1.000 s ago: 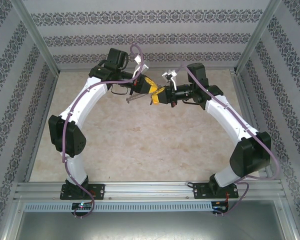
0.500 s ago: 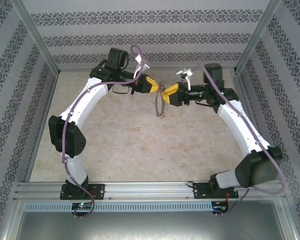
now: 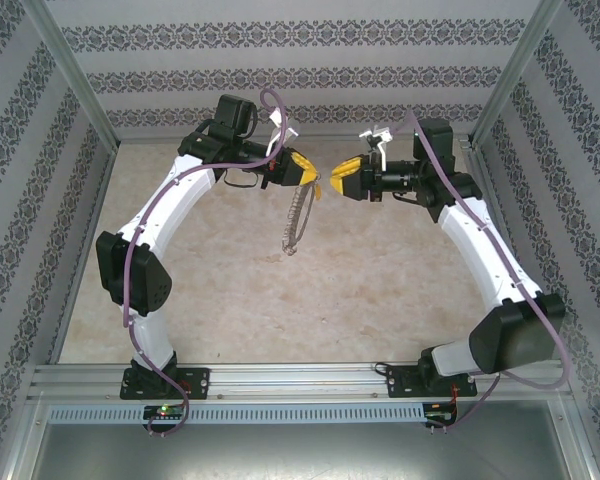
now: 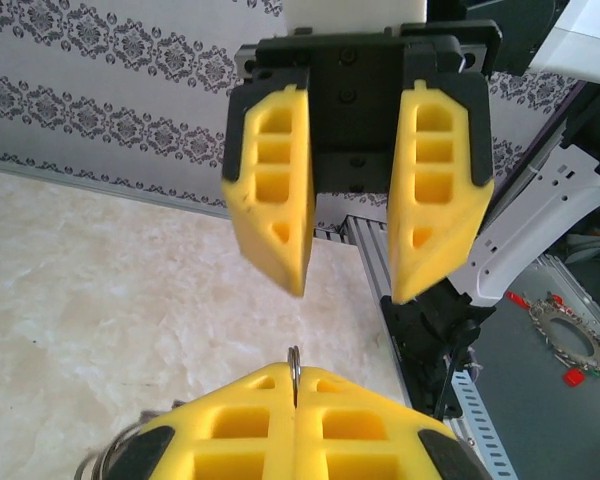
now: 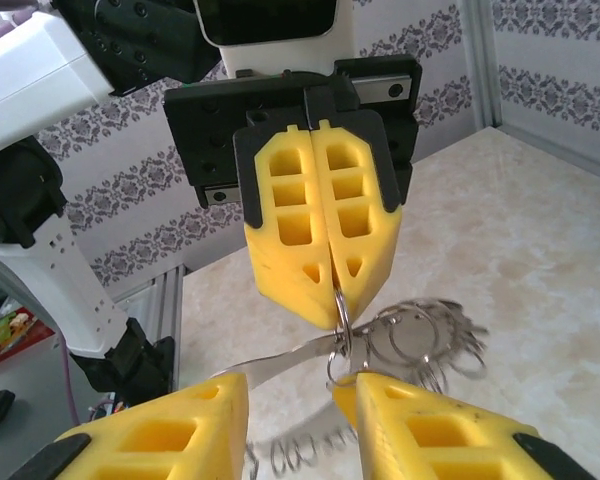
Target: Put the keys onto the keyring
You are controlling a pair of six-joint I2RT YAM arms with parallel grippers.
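Top view: my left claw (image 3: 308,172) clamped shut on keyring (image 3: 295,220), which dangled above table (image 3: 380,290). My right claw (image 3: 337,178) just beside, jaws partly apart, holding nothing.
Left wrist: ring edge pinched between my closed fingers, right claw (image 4: 348,290) facing.
Right wrist: key bunch (image 5: 425,335) hung under left tips, blurred, probably swinging.
Judged: let swing settle, take bare rim squarely, avoid loose keys.

Keyring (image 3: 295,222) dangles edge-on just left of frame centre, a thin silvery loop pinched at its top by the left gripper (image 3: 314,184), fringe blurred.
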